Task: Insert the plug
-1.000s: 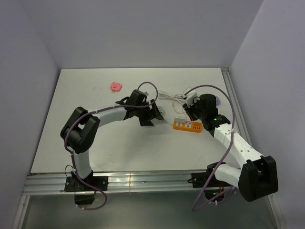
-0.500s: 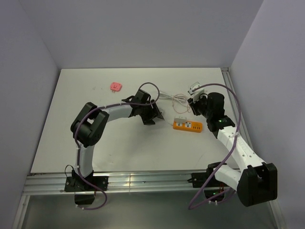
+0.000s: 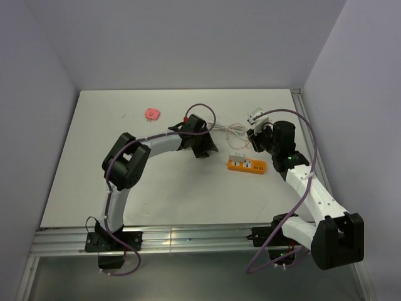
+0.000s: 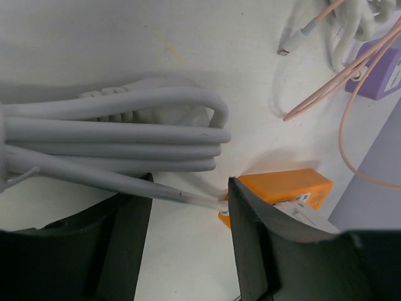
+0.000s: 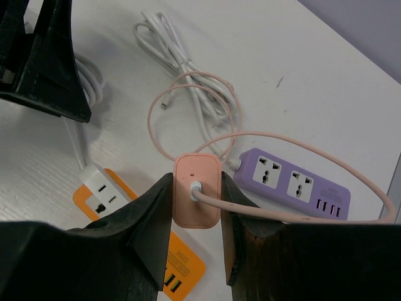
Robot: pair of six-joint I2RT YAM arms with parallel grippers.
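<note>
— White table (image 3: 94, 175), pale walls all round. Two arms, both reaching toward the far middle.

— And the pink plug (image 5: 197, 210)? Where?

— Up in the air, off the table. Pinched tight in the right gripper (image 5: 196, 182), one finger pressed on each side. Not in any socket yet.

— Anything under it?

— Down on the table, a purple power strip (image 5: 294, 182) on one side and an orange power strip (image 3: 246, 165) on the other. A white block (image 5: 103, 188) sitting on one end of the orange one. A pink cord (image 5: 152, 116) coming out of the plug and looping across the table. A white cord (image 5: 182, 69) lying folded farther back.

— And the left gripper (image 4: 189, 207)?

— Low over a bundle of grey cord (image 4: 125, 135). Jaws apart, squeezing nothing. One thin grey strand running across the gap. Touching a finger or not? Cannot tell. Orange strip just past the fingers.

— Anything else?

— A small pink thing (image 3: 152, 113) at the far left of the table, well apart from both arms.
</note>
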